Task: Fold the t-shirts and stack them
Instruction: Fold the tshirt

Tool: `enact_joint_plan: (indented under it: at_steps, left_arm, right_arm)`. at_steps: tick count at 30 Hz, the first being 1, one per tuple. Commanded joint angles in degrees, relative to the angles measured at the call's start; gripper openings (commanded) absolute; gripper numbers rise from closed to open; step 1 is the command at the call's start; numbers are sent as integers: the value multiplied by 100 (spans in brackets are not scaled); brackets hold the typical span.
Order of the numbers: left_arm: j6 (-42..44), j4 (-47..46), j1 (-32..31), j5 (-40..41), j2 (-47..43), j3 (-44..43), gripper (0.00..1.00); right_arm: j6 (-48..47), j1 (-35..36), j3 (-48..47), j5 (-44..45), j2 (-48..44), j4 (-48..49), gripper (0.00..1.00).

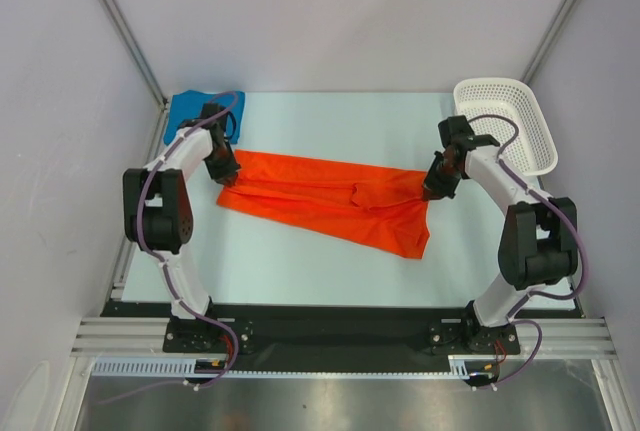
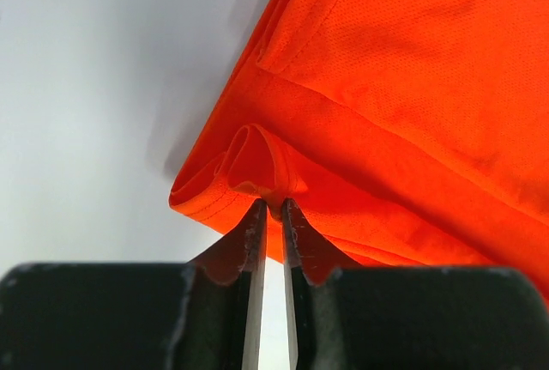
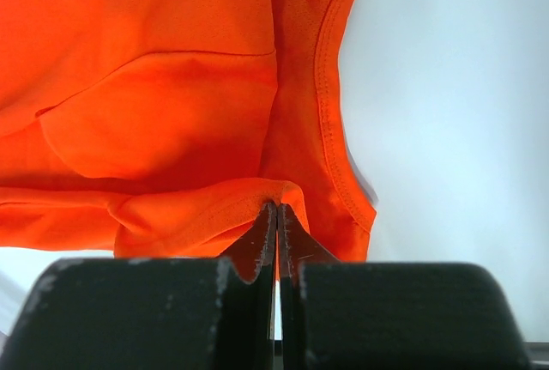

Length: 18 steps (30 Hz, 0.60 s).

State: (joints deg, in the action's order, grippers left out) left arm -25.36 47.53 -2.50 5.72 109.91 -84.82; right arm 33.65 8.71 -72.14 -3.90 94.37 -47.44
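Orange shirt (image 1: pixel 330 206), nipped between left tool (image 1: pixel 228 179), right tool (image 1: pixel 432 191)

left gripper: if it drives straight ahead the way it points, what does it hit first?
The orange-red t-shirt: the left gripper pinches its bunched edge, so cloth lies straight ahead, probably with the table just under it.

arms (image 1: pixel 186 147): white links, black joints | cables (image 1: pixel 146 191): purple | jaws: black

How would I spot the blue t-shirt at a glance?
Start at the far left corner of the table, just behind the left arm. The blue t-shirt lies bunched there, partly hidden by that arm. It is the only blue cloth; the orange t-shirt stretches across the middle.
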Motion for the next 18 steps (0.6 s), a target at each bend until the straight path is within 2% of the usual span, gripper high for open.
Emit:
enact_joint_plan:
  at_steps: [1,11,18]
  left_arm:
    - [93,107,4,26,136,-316,17]
    - [120,187,13,237,119,-553,13]
    - [93,274,13,184,443,-878,12]
  right_arm:
    - [-139,-45,-283,-67,117,112,0]
    - [-210,-220,-652,-76,82,-195,0]
    - [-245,-361,-933,-208,301,-90,0]
